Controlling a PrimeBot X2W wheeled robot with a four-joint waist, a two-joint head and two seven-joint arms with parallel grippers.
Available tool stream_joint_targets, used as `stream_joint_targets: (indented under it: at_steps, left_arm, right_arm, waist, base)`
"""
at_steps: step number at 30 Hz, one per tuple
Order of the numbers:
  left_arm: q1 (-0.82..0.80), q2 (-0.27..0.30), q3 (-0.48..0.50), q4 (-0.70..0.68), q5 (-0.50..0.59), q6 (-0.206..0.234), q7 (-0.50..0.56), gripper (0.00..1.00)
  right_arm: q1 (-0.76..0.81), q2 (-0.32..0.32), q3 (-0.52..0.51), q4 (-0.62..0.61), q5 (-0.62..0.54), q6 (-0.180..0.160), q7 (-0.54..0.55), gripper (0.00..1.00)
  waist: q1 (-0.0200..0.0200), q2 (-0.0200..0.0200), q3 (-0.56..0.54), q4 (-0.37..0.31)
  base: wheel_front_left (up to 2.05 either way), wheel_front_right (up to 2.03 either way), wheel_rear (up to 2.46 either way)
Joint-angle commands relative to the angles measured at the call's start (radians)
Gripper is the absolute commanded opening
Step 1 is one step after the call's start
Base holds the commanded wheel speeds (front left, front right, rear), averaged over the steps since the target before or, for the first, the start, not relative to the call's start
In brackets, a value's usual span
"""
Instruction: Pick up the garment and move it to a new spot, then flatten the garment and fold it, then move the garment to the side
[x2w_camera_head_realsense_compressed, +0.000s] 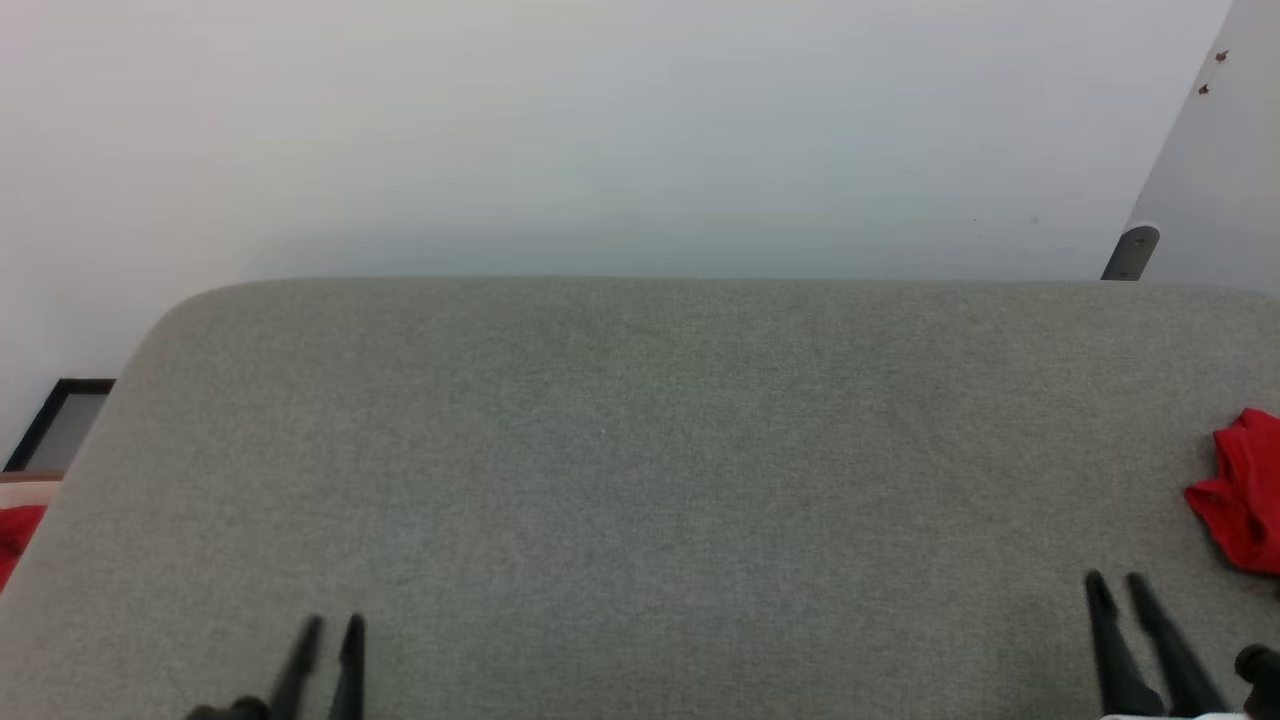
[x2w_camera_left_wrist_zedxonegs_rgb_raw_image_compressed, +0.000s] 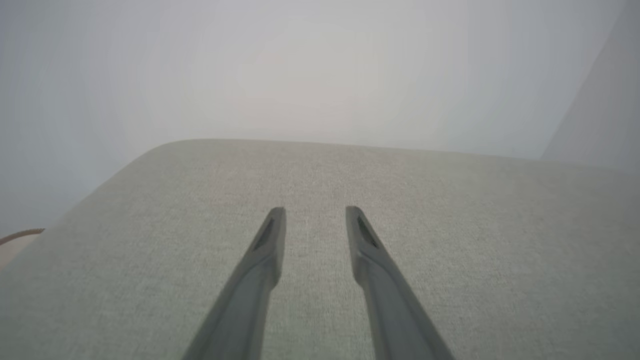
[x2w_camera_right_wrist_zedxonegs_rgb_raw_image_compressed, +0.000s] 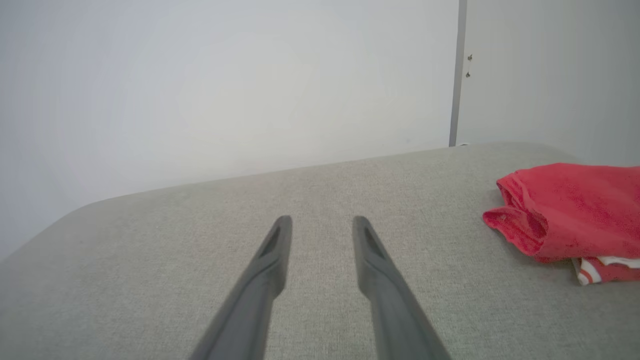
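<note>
Garment (x2w_camera_right_wrist_zedxonegs_rgb_raw_image_compressed: 565, 210), crumpled red jersey cloth with white-and-red striped trim, lies heaped at the right edge of item one: grey woven-fabric padded surface (x2w_camera_head_realsense_compressed: 640, 450), rounded corners, plain pale wall (x2w_camera_head_realsense_compressed: 600, 130) behind. Item two: the garment, just right of, and apart from, the right gripper. Item three: right gripper (x2w_camera_head_realsense_compressed: 1115, 580), two long dark fingers parted, empty. Item four: left gripper (x2w_camera_head_realsense_compressed: 335, 625), same build, fingers parted, empty, over the bare surface
</note>
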Motion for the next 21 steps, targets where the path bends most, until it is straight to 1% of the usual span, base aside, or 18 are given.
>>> stream_joint_targets:
  at_steps: [1,3,21]
  left_arm:
    - [0.0,-0.002,0.0,0.003,-0.003,0.0,0.001,0.0]
    - [0.008,-0.011,-0.003,0.02,-0.009,0.0,0.004,0.0]
    - [-0.054,-0.041,0.023,0.036,-0.324,-0.008,0.092,0.0]
  right_arm:
    - [0.0,0.001,0.0,0.003,0.003,0.0,0.001,0.0]
    - [0.002,0.005,0.0,0.021,0.01,0.0,0.002,0.0]
    - [-0.058,0.02,-0.015,0.068,0.306,0.0,0.053,0.0]
  waist:
    - [0.0,0.0,0.0,0.0]
    - [0.0,0.0,0.0,0.0]
    - [0.0,0.0,0.009,-0.005]
  base:
    - [0.0,0.0,0.0]
    - [0.0,0.0,0.0]
    - [0.0,0.0,0.0]
